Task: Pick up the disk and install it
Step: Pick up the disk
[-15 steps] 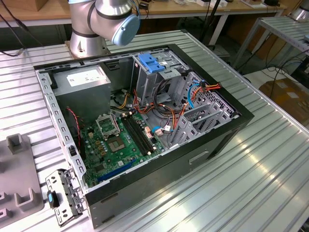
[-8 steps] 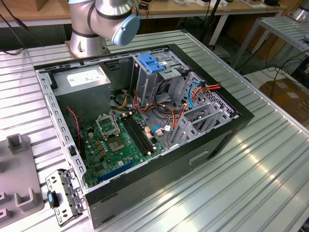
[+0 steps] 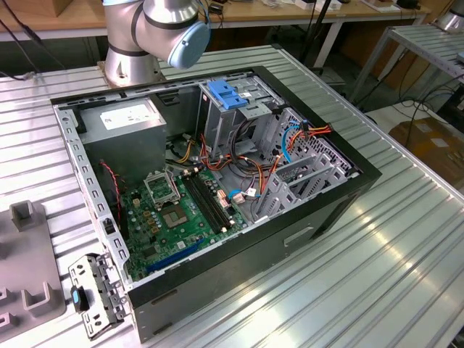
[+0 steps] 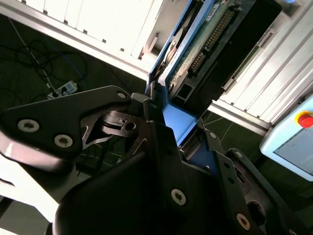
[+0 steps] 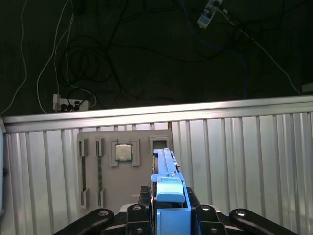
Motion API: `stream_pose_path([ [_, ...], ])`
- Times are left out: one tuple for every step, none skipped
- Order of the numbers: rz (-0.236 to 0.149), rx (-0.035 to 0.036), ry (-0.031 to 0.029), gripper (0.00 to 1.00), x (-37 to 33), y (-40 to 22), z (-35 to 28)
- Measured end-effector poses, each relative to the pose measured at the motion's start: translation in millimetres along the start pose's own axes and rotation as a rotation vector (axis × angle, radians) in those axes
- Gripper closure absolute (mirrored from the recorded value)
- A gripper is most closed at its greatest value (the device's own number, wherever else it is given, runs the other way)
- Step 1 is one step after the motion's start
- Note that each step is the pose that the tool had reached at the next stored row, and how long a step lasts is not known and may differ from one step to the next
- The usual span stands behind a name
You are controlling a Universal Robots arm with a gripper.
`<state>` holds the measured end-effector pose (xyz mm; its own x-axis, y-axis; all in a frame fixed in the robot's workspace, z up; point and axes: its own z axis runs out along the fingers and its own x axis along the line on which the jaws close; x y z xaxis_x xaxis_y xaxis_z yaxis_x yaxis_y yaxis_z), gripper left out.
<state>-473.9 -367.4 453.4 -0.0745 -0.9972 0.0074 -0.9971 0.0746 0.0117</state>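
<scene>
Closest, the claw [image 5: 169, 197] was clamped on the blue carrier [image 4: 178, 119] of the disk [image 4: 195, 46], held edge-on above the grey tray [image 5: 98, 138] on the tabletop [image 5: 244, 156]. Gripped by that plastic end alone, it might pivot or slip.

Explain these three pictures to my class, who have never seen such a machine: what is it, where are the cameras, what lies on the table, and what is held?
This is a robot arm standing on a ribbed metal table. The exterior view, from a camera off the arm, shows an open computer case lying on that table beside a grey tray. Both wrist views come from cameras riding on the arm. There its black jaws are shut on the disk, a hard drive in a blue carrier, held above the table.
</scene>
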Motion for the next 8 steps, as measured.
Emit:
stream_pose_path([
  [0.0,-0.0002,0.0,0.63,0.0,0.0,-1.1],
  [0.0,-0.0003,0.0,0.63,0.1,0.0,-1.9],
  [0.0,-0.0005,0.0,0.63,0.1,0.0,-3.7],
  [0.0,-0.0006,0.0,0.63,0.1,0.0,-5.0],
  [0.0,-0.0007,0.0,0.63,0.2,0.1,-6.0],
  [0.0,-0.0008,0.0001,0.63,0.1,0.1,-7.0],
  [0.0,-0.0008,0.0,0.63,0.2,0.1,-7.8],
  [0.0,-0.0009,0.0001,0.63,0.2,0.1,-8.7],
])
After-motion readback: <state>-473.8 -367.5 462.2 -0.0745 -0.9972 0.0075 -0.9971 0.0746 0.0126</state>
